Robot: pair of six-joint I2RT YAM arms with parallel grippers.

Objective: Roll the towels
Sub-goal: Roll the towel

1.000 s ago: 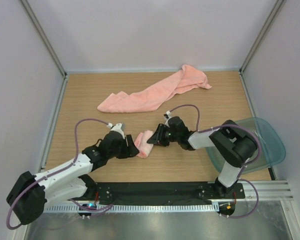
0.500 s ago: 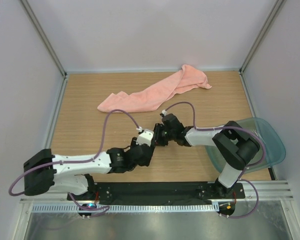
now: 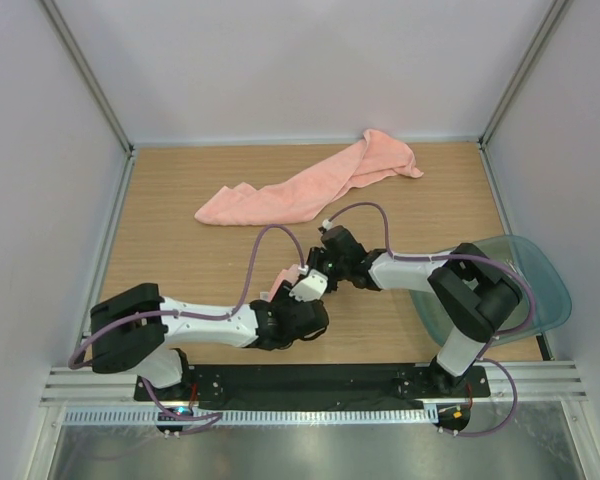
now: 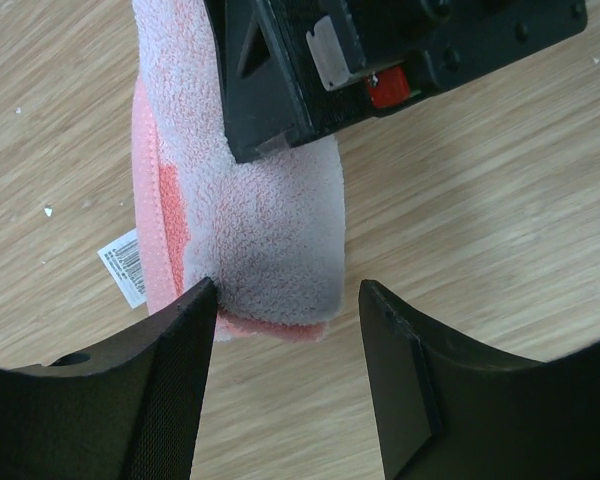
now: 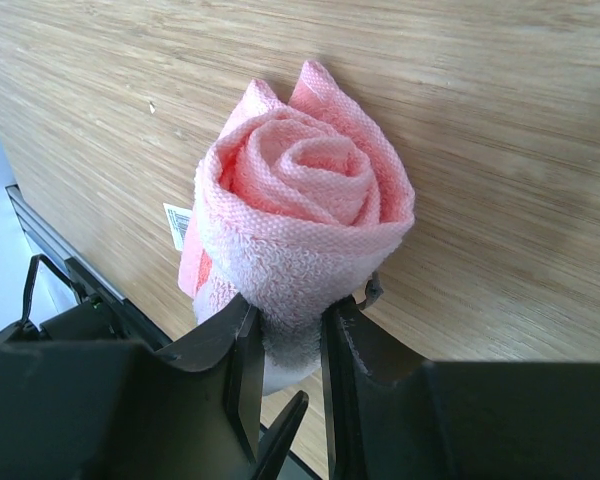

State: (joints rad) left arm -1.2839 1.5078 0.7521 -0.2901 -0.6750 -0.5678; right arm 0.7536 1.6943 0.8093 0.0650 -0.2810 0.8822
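The small salmon-pink striped terry towel (image 5: 300, 210) sat rolled on the tabletop (image 3: 180, 240), my right pincer (image 5: 292, 335) clamped on it, my left pincer (image 4: 285, 292) spread open astride its end. The long plain salmon-pink towel (image 3: 300, 187) lay unrolled beyond; I judged half remained.

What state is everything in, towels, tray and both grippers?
small towel: rolled into a spiral
long towel: unrolled, lying loose at the far side
tray: at the right edge, partly hidden
right gripper: shut on the small towel
left gripper: open, straddling the roll's end
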